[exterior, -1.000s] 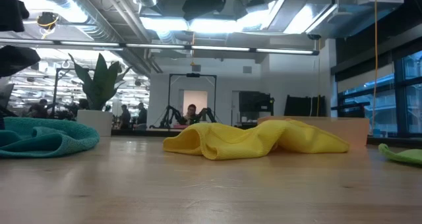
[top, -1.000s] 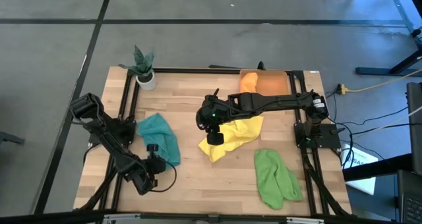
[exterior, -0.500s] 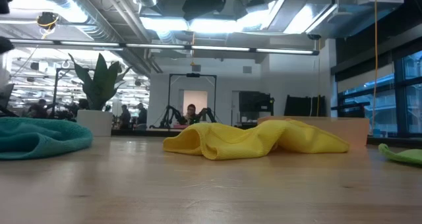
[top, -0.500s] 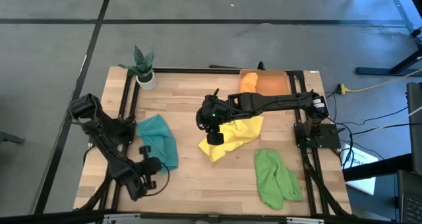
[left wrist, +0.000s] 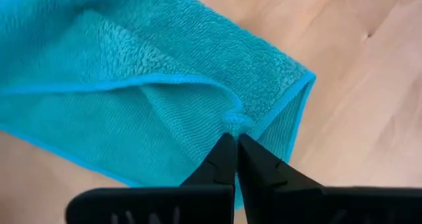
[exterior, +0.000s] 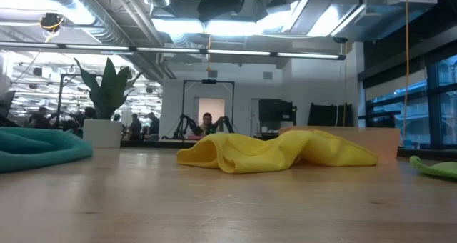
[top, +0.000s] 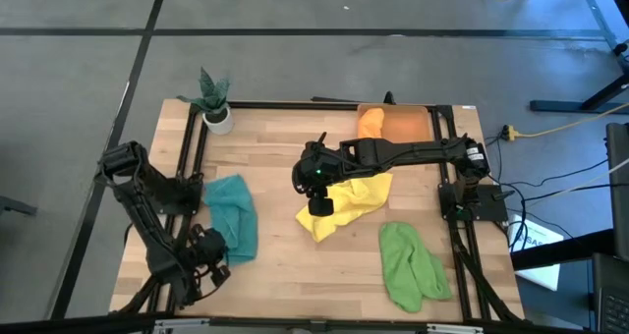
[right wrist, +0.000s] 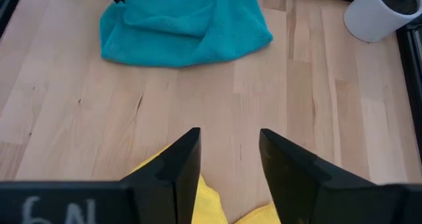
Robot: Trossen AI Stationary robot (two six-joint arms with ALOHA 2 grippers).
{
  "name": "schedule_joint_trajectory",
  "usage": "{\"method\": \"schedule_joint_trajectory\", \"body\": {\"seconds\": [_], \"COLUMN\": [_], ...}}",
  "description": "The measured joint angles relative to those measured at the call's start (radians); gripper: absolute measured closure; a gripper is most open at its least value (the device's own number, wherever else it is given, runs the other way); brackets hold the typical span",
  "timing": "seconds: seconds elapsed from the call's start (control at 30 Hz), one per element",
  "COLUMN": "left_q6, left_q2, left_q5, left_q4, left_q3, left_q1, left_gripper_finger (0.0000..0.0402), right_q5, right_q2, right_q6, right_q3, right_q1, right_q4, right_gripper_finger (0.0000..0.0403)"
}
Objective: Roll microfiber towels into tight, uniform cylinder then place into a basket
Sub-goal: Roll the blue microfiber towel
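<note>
The teal towel (top: pixel 233 214) lies crumpled on the table's left half; it also shows in the low view (exterior: pixel 36 144). My left gripper (top: pixel 217 252) is at its near left end, shut on it (left wrist: pixel 235 143). The yellow towel (top: pixel 346 202) lies bunched at the table's middle. My right gripper (top: pixel 319 202) hovers open over its left part, its fingers apart above the cloth (right wrist: pixel 228 151). The light green towel (top: pixel 411 265) lies at the near right. The orange basket (top: pixel 411 126) stands at the far right with the orange towel (top: pixel 371 121) at its left end. My left gripper pinches a small bunch of the teal towel at its hemmed edge (left wrist: pixel 236 121) between its two fingertips. The fingers slant down from the near left. The rest of the towel lies slack on the table with a fold running away from the pinch.
A white pot with a green plant (top: pixel 217 116) stands at the far left corner. Bare wood (top: pixel 285 265) lies between the teal and light green towels near the front edge. Black frame rails run along the table's sides.
My left gripper, shut on the teal towel, has moved toward the table's near left corner and dragged the towel's near end with it. The towel has slid left and stretched out flatter; in the low view it has slipped toward the left edge.
</note>
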Motion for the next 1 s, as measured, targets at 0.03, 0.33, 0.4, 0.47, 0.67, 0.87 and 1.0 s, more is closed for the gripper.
{"method": "schedule_joint_trajectory", "body": {"seconds": [0.03,0.33,0.4,0.47,0.67,0.87,1.0], "left_q6": [-0.01,-0.028,-0.027,-0.028,-0.028,-0.028,-0.028], "left_q2": [0.0,0.0,0.0,0.0,0.0,0.0,0.0], "left_q5": [0.005,0.045,0.08,0.108,0.131,0.133,0.134], "left_q4": [0.0,0.0,0.0,0.0,-0.003,-0.006,-0.008], "left_q3": [0.0,0.0,0.0,0.0,0.0,0.0,0.0], "left_q1": [-0.006,-0.019,-0.02,-0.021,-0.033,-0.033,-0.033], "left_gripper_finger": [0.0401,0.0401,0.0401,0.0401,0.0401,0.0401,0.0401], "right_q5": [0.0,-0.137,-0.161,-0.176,-0.214,-0.29,-0.29], "right_q2": [0.003,0.091,0.122,0.159,0.278,0.399,0.473], "right_q6": [-0.015,-0.147,-0.15,-0.163,-0.2,-0.201,-0.204], "right_q3": [0.0,-0.053,-0.054,-0.053,-0.054,-0.055,-0.02], "right_q1": [0.0,0.0,0.002,0.002,0.006,0.007,0.004], "right_q4": [0.003,0.301,0.36,0.415,0.6,0.811,0.884], "right_gripper_finger": [0.0246,0.0246,0.0246,0.0246,0.0246,0.0246,0.0246]}}
